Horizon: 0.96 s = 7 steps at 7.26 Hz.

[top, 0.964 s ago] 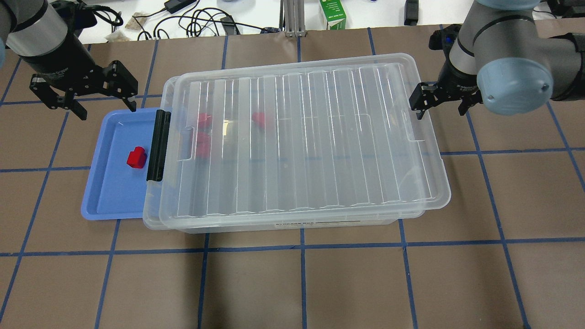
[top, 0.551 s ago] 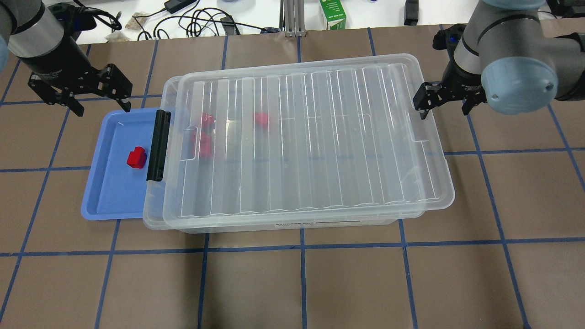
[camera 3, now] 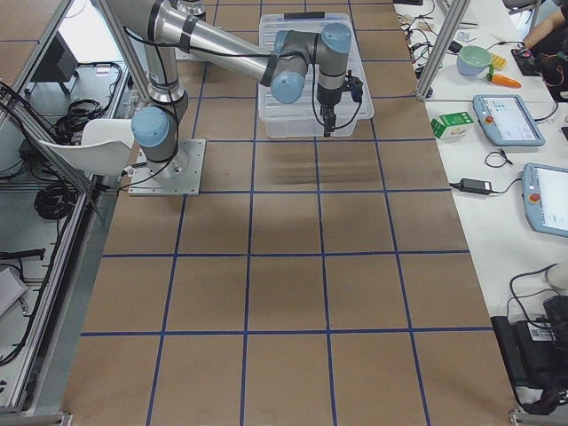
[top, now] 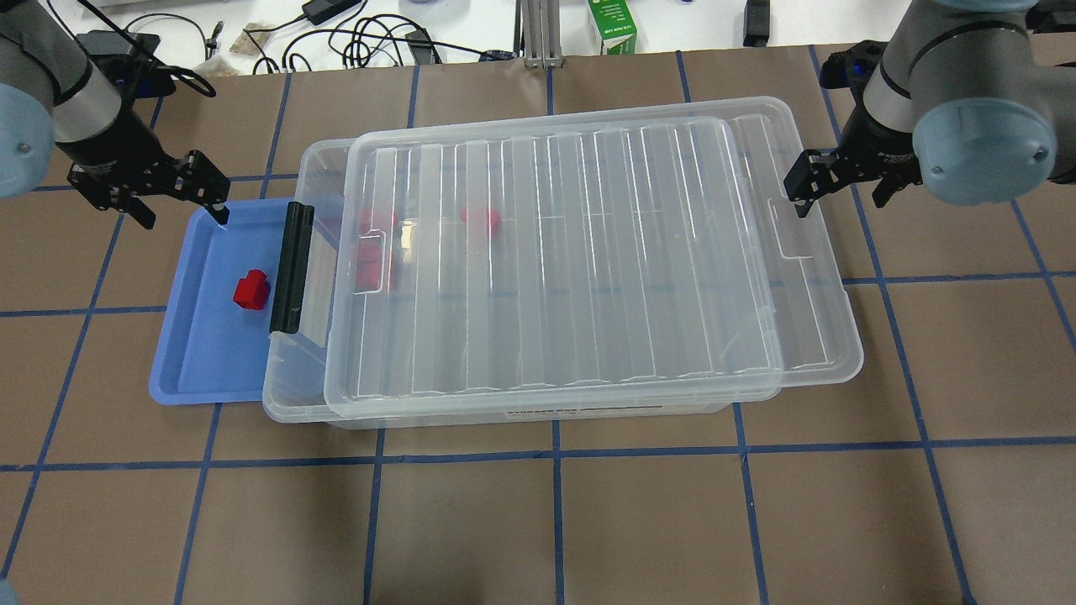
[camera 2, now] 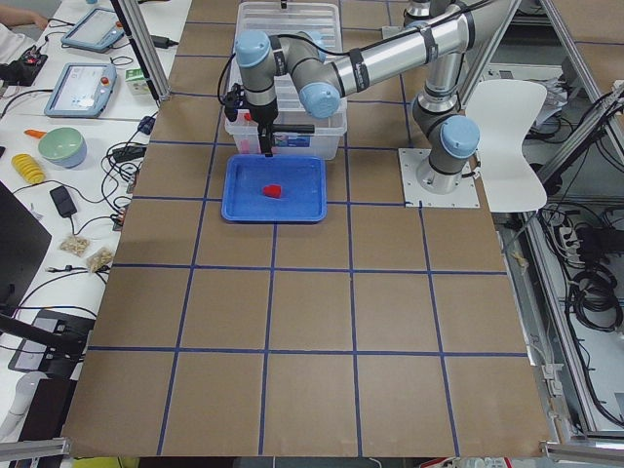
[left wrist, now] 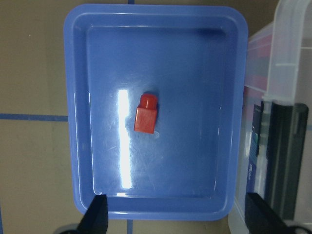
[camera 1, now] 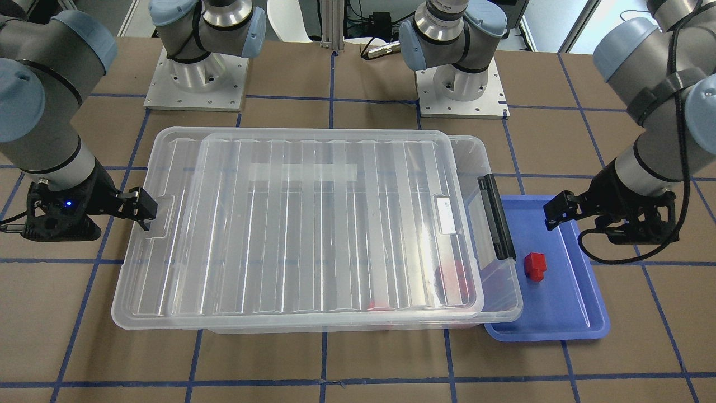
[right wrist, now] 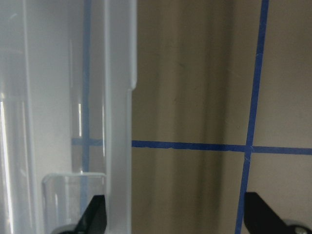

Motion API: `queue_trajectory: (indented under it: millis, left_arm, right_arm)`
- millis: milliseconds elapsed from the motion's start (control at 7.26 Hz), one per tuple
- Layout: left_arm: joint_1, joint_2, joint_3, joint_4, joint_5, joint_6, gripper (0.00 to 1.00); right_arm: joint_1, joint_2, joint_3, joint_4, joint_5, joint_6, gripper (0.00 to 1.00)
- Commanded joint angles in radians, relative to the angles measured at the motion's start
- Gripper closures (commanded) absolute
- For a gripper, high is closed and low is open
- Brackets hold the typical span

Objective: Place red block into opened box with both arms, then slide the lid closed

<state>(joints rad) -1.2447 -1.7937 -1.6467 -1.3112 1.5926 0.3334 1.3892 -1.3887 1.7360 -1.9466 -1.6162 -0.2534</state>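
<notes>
One red block (top: 250, 290) (left wrist: 146, 113) lies in the blue tray (top: 193, 353). Up to three more red shapes (top: 481, 220) show blurred through the lid (top: 588, 252). The lid lies on the box (top: 546, 412), shifted right and overhanging the box's right end. A narrow strip by the black latch bar (top: 290, 269) is uncovered. My left gripper (top: 185, 217) (left wrist: 178, 217) hangs open over the tray's far corner, holding nothing. My right gripper (top: 839, 200) (right wrist: 175, 219) is open at the lid's right short end. One of its fingers (camera 1: 142, 208) stands at the lid's notch.
The blue tray sits against the box's latch end. Cables and a green carton (top: 611, 25) lie beyond the table's far edge. Both arm bases (camera 1: 196, 78) stand behind the box. Brown table with blue grid lines spreads in front of the box.
The lid has slid right, uncovering more of the box's latch end. My right gripper moved right with it. My left gripper drew back to the left.
</notes>
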Motion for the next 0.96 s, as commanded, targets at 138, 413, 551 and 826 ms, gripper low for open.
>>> queue_trajectory:
  millis: [138,413,551,826]
  left_arm:
    - [0.013,-0.107,-0.041,0.099,0.001,0.117,0.0]
    - [0.014,-0.162,-0.041,0.124,0.004,0.133,0.0]
    - [0.014,-0.183,-0.041,0.124,0.003,0.134,0.0]
    - [0.018,-0.226,-0.042,0.124,0.004,0.131,0.0]
  right_arm:
    - [-0.021,-0.001,-0.003,0.002,-0.033,-0.041,0.02]
    - [-0.05,-0.001,-0.007,0.003,-0.025,-0.044,0.02]
    - [-0.065,-0.001,-0.009,0.003,-0.024,-0.065,0.02]
    - [-0.081,-0.001,-0.01,0.003,-0.033,-0.086,0.04]
